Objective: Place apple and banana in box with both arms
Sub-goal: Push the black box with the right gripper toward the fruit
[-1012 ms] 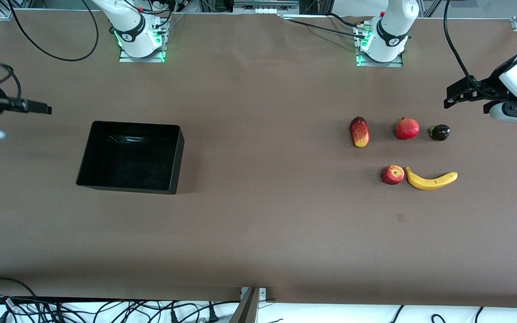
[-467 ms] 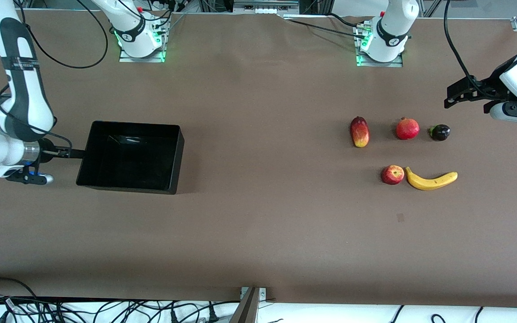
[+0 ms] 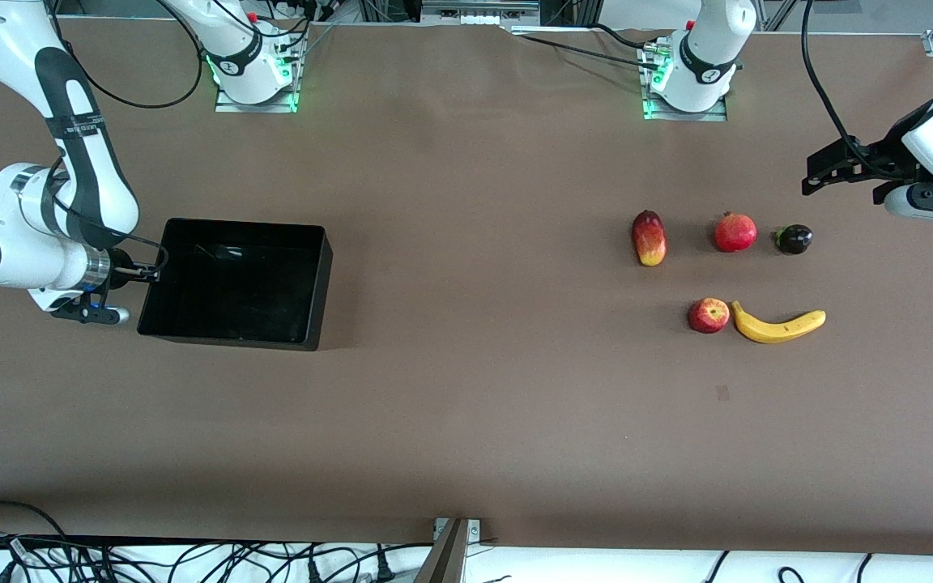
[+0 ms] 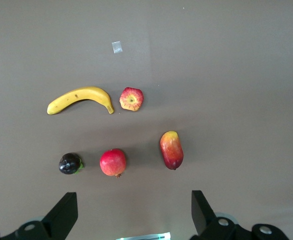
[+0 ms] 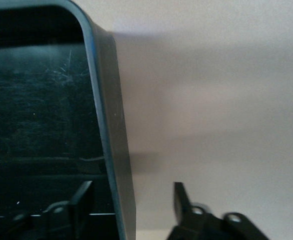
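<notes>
Apple [image 3: 708, 316] and banana [image 3: 777, 325] lying on table [image 3: 466, 421] toward left arm's end, banana tip just beside apple, maybe touching (hard to tell). Both untouched. Farther from front cam: elongated red-yellow fruit [image 3: 649, 237], pomegranate [image 3: 735, 232], small dark fruit [image 3: 794, 239] in a row, near but apart from the pair.

Box [image 3: 236, 283] empty, toward right arm's end, well apart from fruit.

Right gripper [image 5: 131, 200] down at box's end wall; in wrist view one finger inside box, other outside, wall between them. Jaws part-open w/ visible gap to wall, nothing clamped yet as far as can be seen. Looks like prep to grip wall and drag box toward fruit.

Left gripper [image 4: 134, 212] up in air above the fruit end of table, jaws wide open, holding nothing, waiting.

Risks, as judged:
- thin glossy wall could slip in grip, or box could tilt/pivot if pulled from one edge
- closing off-centre could shove box instead of clamping
- left pick: apple and banana so close that fingers around one could nudge other; apple likely to roll
- red lookalikes nearby, so wrong-fruit grab possible
</notes>
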Motion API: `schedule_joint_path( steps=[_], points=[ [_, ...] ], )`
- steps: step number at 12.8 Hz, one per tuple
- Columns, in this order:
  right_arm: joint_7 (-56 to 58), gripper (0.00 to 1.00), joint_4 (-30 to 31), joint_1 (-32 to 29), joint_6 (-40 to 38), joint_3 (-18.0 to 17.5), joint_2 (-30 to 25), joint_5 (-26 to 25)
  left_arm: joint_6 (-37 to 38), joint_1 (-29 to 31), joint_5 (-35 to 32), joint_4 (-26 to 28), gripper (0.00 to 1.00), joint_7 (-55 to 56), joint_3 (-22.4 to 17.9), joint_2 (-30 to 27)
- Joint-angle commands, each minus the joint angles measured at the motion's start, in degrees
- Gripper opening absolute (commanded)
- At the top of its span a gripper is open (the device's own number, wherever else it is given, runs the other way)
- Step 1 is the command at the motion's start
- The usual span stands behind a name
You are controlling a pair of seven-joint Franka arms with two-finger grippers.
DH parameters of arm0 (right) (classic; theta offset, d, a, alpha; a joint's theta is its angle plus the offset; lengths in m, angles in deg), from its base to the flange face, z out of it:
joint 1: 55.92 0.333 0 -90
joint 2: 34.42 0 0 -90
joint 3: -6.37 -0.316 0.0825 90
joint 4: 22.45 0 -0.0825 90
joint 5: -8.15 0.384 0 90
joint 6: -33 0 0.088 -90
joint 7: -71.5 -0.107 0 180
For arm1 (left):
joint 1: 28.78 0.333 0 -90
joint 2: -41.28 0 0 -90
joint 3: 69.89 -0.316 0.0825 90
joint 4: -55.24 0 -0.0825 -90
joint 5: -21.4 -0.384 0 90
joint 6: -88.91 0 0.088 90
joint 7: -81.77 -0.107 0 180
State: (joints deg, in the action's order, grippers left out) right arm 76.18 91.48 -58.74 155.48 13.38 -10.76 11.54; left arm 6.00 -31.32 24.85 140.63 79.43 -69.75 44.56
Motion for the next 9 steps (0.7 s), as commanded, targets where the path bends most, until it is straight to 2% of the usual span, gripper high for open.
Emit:
schedule_joint_path(
  steps=[1, 6, 9],
  points=[
    [-0.1, 0.0, 1.6, -0.3, 0.4, -0.2, -1.7, 0.7, 1.1, 0.4, 0.2, -0.7, 1.0, 0.1, 0.2, -0.2],
    [0.1, 0.0, 0.2, -0.3, -0.4, -0.5, -1.9, 0.7, 1.1, 0.4, 0.2, -0.7, 1.0, 0.1, 0.2, -0.2],
    [0.0, 0.0, -6.9, 0.7, -10.5, -3.9, -2.1, 0.7, 1.1, 0.4, 0.2, -0.7, 1.0, 0.1, 0.2, -0.2]
  ],
)
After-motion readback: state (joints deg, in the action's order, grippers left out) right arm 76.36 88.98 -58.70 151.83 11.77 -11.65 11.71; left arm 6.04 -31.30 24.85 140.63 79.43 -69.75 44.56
